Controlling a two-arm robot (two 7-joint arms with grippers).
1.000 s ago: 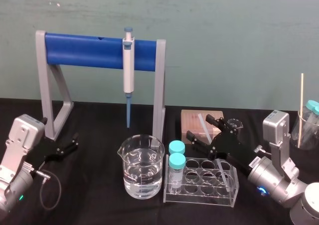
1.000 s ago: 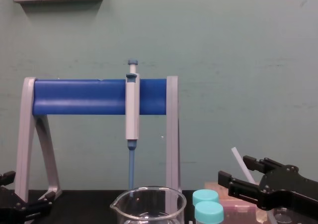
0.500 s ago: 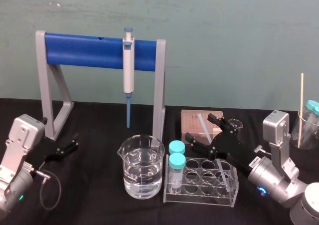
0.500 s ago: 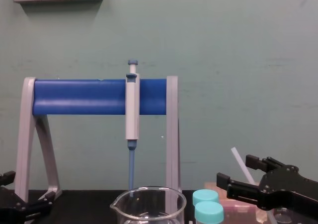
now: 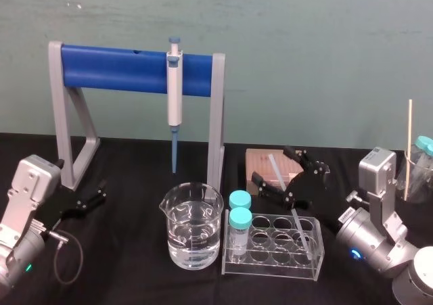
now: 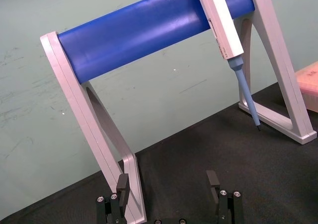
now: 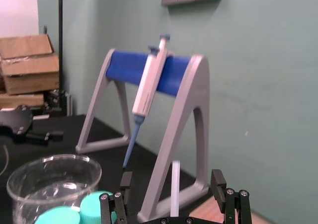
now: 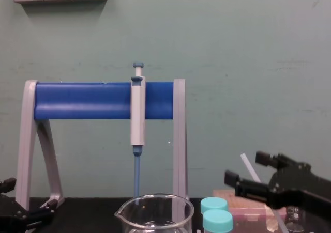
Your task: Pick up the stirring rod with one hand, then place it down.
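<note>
Stirring rod [image 5: 296, 221]: one, between right gripper [image 5: 272, 164] jaws; capped vials [image 5: 239, 218]: two.

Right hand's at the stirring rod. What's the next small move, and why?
Probably back the right hand up and away from the stirring rod: its open fingers have released the rod, which leans in the test tube rack. Left hand rests idle near the pipette stand.

A pipette [image 5: 174, 92] hangs on the blue stand [image 5: 115, 68] behind a water-filled beaker [image 5: 193, 234].
</note>
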